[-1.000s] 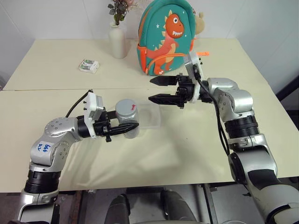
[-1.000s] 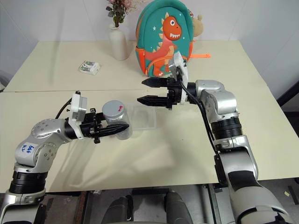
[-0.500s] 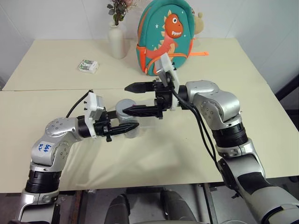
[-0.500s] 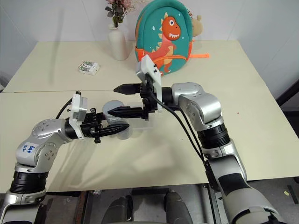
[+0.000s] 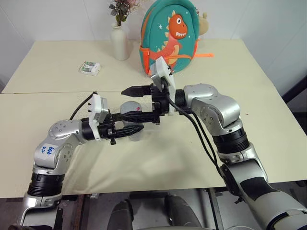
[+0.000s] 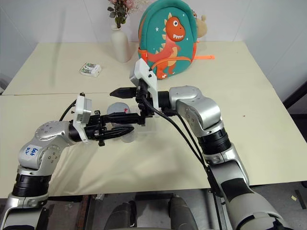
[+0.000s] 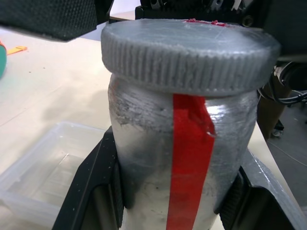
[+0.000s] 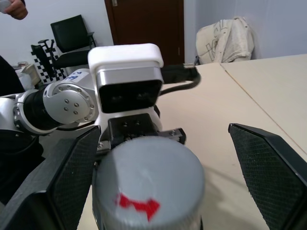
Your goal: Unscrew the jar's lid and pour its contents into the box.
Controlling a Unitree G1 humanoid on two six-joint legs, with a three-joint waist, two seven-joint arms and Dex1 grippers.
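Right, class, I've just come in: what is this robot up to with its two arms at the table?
The left gripper is shut on a small silvery jar with a red stripe, holding it upright above the table. The grey lid is on the jar. The right gripper hangs open with a finger on either side of the lid, not yet closed on it. The clear box lies on the table beside the jar.

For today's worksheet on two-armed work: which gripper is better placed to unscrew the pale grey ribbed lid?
Probably the right gripper: it is open, straddling the lid, while the left gripper clamps the red-striped jar.
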